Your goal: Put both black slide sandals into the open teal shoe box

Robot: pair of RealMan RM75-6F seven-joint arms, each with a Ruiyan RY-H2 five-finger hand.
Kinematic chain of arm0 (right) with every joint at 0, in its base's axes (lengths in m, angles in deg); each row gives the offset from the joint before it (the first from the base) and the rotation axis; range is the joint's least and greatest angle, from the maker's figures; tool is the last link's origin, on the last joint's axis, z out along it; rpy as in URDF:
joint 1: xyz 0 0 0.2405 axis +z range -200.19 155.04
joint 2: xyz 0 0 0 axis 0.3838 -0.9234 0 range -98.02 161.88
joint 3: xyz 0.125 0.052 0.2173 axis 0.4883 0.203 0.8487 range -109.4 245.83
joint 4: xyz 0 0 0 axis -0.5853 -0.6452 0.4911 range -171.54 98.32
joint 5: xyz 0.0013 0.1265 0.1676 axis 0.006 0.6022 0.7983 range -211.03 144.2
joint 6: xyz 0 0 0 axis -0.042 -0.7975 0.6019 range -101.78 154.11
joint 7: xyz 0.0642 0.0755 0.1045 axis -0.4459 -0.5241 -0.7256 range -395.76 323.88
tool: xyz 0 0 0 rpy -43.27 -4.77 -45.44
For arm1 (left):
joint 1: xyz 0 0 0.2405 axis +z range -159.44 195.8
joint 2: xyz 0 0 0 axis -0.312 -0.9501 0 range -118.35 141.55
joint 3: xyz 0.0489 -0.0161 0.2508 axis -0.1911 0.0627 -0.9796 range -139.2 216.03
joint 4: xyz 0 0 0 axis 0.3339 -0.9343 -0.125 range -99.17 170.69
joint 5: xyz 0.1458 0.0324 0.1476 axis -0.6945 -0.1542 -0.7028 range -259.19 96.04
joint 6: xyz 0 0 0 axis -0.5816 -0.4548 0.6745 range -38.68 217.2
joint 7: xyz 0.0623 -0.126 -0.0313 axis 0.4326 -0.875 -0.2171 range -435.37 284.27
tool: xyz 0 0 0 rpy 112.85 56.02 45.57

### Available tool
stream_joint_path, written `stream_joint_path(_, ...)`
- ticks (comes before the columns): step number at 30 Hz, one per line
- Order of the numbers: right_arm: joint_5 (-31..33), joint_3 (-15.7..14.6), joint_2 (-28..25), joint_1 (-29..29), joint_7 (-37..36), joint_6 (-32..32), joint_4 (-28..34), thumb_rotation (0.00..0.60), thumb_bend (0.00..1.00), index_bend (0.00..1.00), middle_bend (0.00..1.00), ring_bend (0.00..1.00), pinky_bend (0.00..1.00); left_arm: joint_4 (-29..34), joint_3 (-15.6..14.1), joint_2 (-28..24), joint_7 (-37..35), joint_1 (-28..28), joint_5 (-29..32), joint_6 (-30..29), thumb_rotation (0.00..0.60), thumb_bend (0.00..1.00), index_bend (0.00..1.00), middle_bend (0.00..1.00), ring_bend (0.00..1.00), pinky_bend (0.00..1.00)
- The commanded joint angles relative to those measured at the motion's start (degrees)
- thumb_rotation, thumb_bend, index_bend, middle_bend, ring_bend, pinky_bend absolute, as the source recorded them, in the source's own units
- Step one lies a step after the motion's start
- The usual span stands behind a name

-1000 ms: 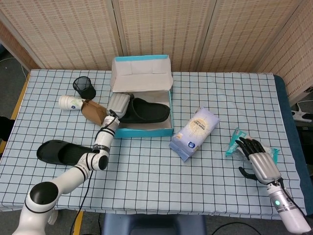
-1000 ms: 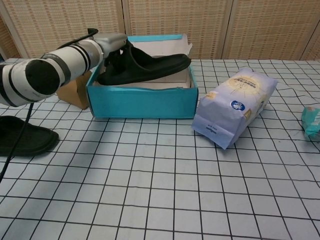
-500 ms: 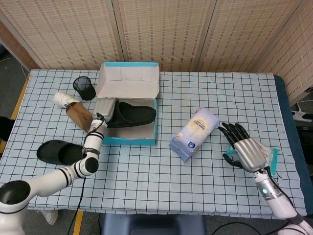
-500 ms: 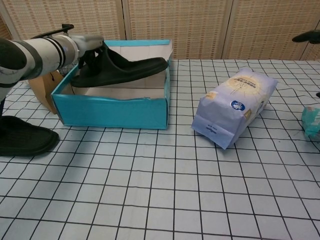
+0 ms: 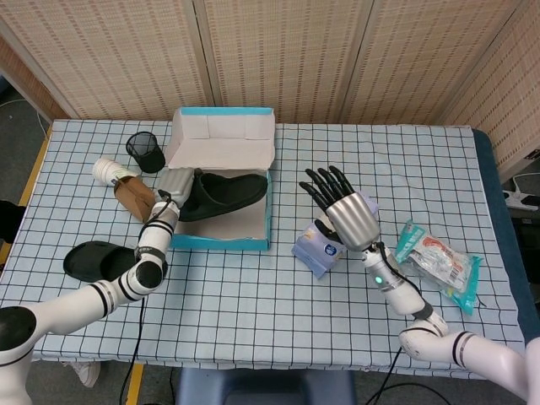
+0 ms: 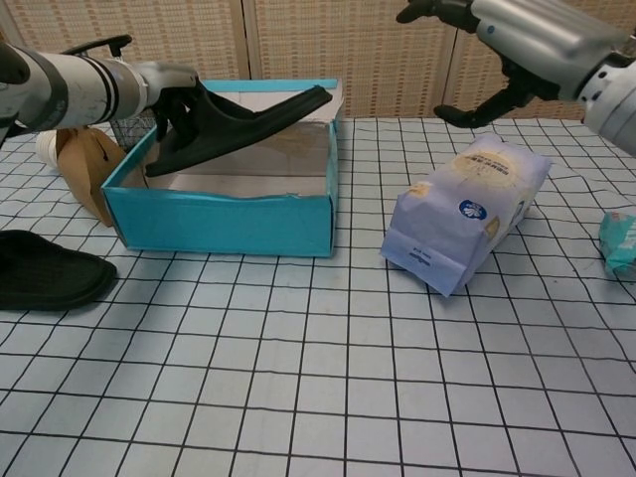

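Tilting heel-up over the teal shoe box [image 6: 224, 211], one sandal [image 6: 234, 121] is grasped by the left hand [image 6: 169, 84]; right hand [image 5: 346, 209], fingers spread, is held empty right of the box.

My feeds were bright and evenly lit, apparently from overhead; shadows stayed soft and short on the table [image 5: 278, 278]. I saw no harsh glare. The head view was sharp throughout, while in the chest view the right hand [image 6: 532, 40] looked slightly soft near the frame's top edge.
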Motion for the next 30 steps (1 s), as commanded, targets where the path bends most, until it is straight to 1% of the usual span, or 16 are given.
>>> stream_joint_path(1,0.2,1.0,3.4,3.8,2.6,2.5,-4.1,0.600,0.25,0.15,0.00,0.00,0.00,-0.2,-1.2,-0.3,0.0,-0.8,0.7,0.4,0.600,0.51,0.57,0.69,0.59,0.60)
stream_joint_path(4,0.8,1.4,5.2,6.0,3.4,3.5,-6.1,0.600,0.25,0.15,0.00,0.00,0.00,-0.5,-1.9,-0.3,-0.4,-1.2,1.0,0.6,0.600,0.51,0.57,0.69,0.59,0.60)
stream_joint_path(7,0.8,1.6,8.0,8.7,4.7,4.2,-9.9,0.600,0.25,0.15,0.00,0.00,0.00,-1.4,-2.7,-0.1,-0.9,-1.7,1.4,1.0,0.600,0.51,0.57,0.69,0.59,0.61)
stream_joint_path(14,1.8,0.4,11.2,12.5,4.8,7.5,-15.4,0.600,0.25,0.16,0.00,0.00,0.00,-2.9,-3.6,-0.4,-2.0,-2.5,2.4,1.9,0.600,0.51,0.57,0.69,0.59,0.61)
stream_joint_path(19,2.1,-0.1,14.1,14.8,6.0,7.8,-20.3,0.600,0.25,0.18,0.00,0.00,0.00,-2.6,-4.3,-1.1,-2.9,-2.7,3.2,2.6,0.600,0.51,0.57,0.69,0.59,0.61)
stream_joint_path(24,3.1,0.7,17.1,16.6,5.2,7.4,-23.9,0.600,0.25,0.18,0.00,0.00,0.00,-2.2,-5.0,-1.3,-3.3,-3.0,3.6,2.8,0.600,0.51,0.57,0.69,0.59,0.61)
stream_joint_path(27,3.6,0.9,19.0,18.1,5.6,7.4,-26.5,0.600,0.25,0.22,0.00,0.00,0.00,-1.5,-5.3,-1.7,-3.7,-3.1,3.6,2.6,0.600,0.51,0.57,0.69,0.59,0.61)
stream_joint_path(30,3.9,1.0,21.1,19.0,4.9,6.3,-29.2,0.600,0.25,0.32,0.00,0.00,0.00,-0.7,-5.8,-2.0,-4.0,-3.3,3.6,2.4,0.600,0.51,0.57,0.69,0.59,0.61)
